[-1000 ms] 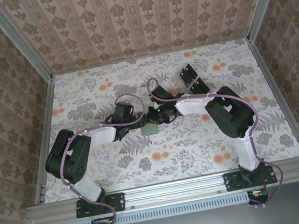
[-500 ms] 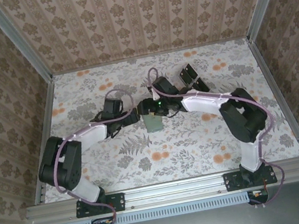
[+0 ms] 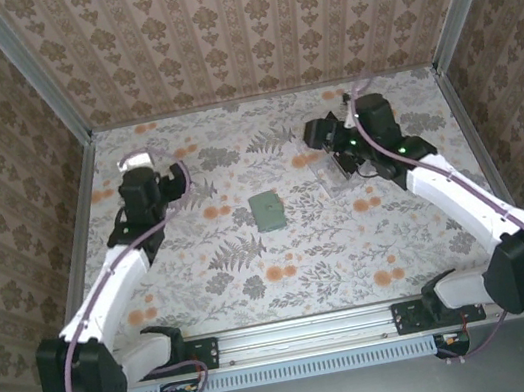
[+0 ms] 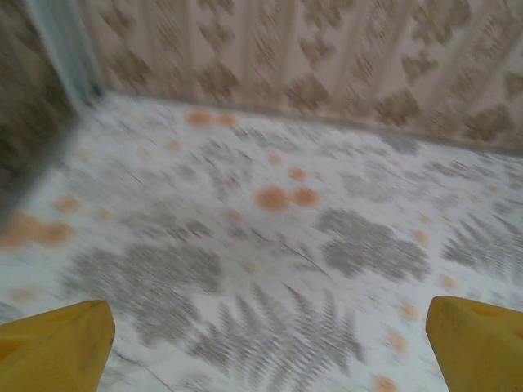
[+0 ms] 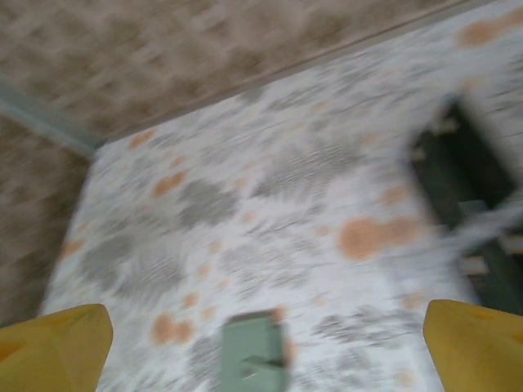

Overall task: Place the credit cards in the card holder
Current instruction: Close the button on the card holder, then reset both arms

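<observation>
As both pairs of jaws stand wide with nothing between them, the left gripper [image 4: 270, 322] hangs over the floral table [image 3: 304, 260]. The right gripper [image 5: 268, 327] is near the clear tray [image 3: 332, 173], where dark, blurred credit cards [image 5: 445, 175] sit. The card holder [image 3: 267, 211] lies flat mid-table, apart from both grippers; I cannot tell its contents.

The tabletop [image 3: 306, 269] is covered by a pale cloth printed with grey ferns and orange blossoms. Striped wallpaper with brown damask figures covers the back wall [image 3: 242, 27] and both side walls. Silvery metal posts [image 3: 29, 74] run down the corners, and a metal rail [image 3: 306, 328] crosses the near edge. A clear plastic tray [image 3: 331, 172] lies on the cloth toward the far right.
</observation>
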Available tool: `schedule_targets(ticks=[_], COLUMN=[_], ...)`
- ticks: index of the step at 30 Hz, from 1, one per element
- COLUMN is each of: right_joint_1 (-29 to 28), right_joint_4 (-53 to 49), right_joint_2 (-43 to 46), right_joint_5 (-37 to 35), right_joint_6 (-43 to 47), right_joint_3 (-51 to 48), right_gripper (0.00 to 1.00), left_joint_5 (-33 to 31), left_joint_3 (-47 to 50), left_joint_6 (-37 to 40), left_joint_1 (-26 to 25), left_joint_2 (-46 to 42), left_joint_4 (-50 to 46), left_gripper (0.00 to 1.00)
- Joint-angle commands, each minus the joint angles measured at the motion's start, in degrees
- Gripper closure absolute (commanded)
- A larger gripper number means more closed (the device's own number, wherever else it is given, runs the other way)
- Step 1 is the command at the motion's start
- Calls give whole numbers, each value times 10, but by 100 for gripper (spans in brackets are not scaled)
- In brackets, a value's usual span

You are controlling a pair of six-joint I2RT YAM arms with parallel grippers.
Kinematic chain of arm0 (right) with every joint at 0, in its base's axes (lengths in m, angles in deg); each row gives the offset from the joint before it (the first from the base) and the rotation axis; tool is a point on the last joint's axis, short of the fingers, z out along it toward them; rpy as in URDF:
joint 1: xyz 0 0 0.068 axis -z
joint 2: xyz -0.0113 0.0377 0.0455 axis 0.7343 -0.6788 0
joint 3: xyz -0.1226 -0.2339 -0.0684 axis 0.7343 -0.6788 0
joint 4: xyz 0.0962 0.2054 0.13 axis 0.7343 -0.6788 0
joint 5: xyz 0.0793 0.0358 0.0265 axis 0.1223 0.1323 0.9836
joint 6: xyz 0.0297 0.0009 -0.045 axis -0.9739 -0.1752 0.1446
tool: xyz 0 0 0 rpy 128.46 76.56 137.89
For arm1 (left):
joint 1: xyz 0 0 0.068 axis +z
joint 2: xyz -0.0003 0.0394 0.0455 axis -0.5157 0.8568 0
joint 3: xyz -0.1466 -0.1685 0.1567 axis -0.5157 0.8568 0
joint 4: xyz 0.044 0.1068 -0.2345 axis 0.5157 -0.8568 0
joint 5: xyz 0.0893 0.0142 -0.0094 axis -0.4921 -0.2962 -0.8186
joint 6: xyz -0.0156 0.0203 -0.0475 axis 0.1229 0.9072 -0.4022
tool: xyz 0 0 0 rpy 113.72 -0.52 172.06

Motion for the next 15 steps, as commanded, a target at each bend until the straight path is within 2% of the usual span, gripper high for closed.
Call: schedule_targets(ticks=[1,4,7,10,15], right_joint_1=[37,77,105,123,148], right_joint_4=[-8,38,115,186,265], right_joint_2=[42,71,95,100,50], right_joint_5=[-149,-199,-228,-265,-271], right_joint_6=[75,115,164,201,242], right_joint_3=[-54,-107,-177,-234,-285], right_gripper=[0,0,0,0,0], left_joint_5=[-84,-52,-28,-11,-2], left_joint_3=[62,85,144,181,226], left_joint_6=[135,168,189,182,197], left_joint_1=[31,80,106,113,113], left_joint_2=[-30,-29,-11,37,136], left_joint_4=[109,102,184,261,409], left_gripper=[0,0,0,0,0])
